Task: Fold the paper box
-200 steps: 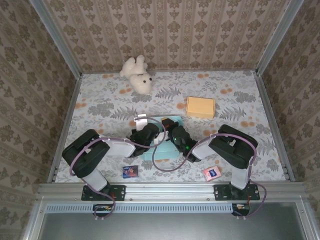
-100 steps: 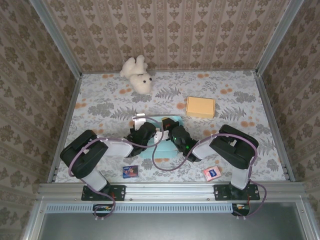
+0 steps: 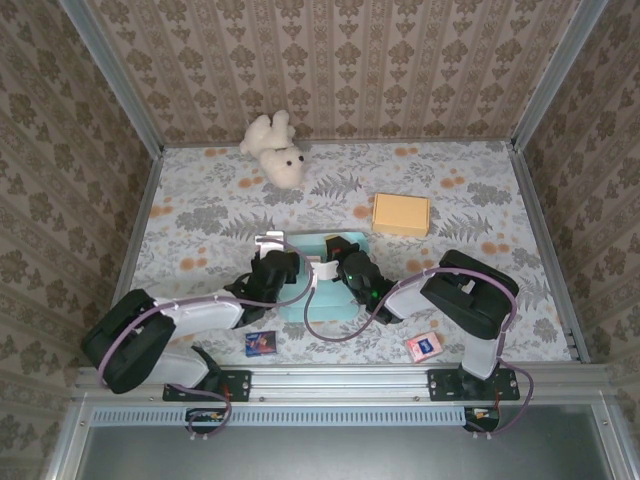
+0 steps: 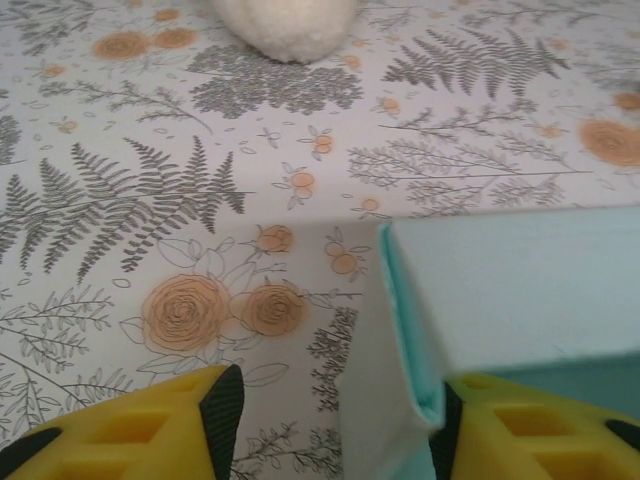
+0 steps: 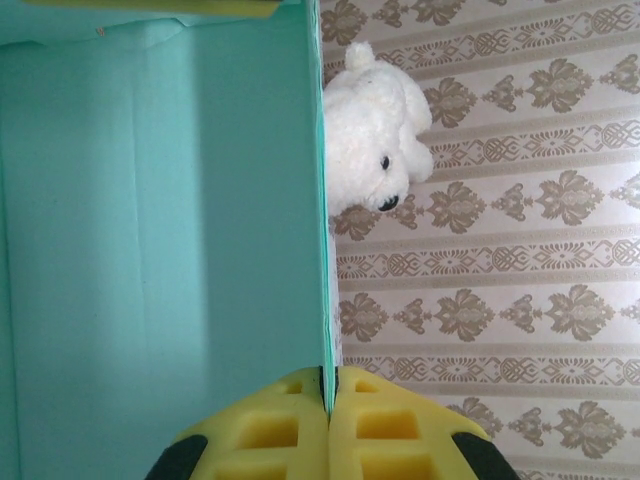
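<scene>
Fingers of the right gripper (image 5: 328,385) are pressed together on the edge of one upright wall of the teal paper box (image 3: 325,305), pinching it. The box sits mid-table (image 3: 200,200) between the arms. The left gripper (image 4: 335,400) has its fingers spread, with the box's folded corner just inside one finger, perhaps touching it. A toy bear (image 3: 275,148) lies well apart.

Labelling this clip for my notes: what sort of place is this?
Probably a robot test cell dressed like a home: wallpapered walls enclose a table with a fern-print cover, aluminium rails frame it, and a plush bear sits beyond the paper box.
</scene>
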You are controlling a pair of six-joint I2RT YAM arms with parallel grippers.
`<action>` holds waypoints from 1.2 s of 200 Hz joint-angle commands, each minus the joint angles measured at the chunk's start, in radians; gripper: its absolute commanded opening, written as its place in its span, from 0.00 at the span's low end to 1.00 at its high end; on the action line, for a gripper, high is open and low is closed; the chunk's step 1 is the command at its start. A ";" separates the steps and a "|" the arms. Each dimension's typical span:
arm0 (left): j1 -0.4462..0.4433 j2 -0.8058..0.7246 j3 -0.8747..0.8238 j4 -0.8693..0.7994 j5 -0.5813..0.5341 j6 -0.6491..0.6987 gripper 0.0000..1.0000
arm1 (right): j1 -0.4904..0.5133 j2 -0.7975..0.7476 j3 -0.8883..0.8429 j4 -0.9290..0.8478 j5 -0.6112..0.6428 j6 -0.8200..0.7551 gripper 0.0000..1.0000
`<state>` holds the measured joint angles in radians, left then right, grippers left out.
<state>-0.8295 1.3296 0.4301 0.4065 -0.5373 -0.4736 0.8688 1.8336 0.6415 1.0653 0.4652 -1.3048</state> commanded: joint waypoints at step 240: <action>0.003 0.310 -0.022 0.430 -0.035 0.168 0.21 | -0.004 -0.030 -0.026 -0.128 0.029 0.056 0.00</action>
<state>-0.8188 1.6085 0.3935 0.7792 -0.5346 -0.2874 0.8684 1.8008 0.6308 1.0210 0.4721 -1.3003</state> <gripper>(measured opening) 0.244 0.054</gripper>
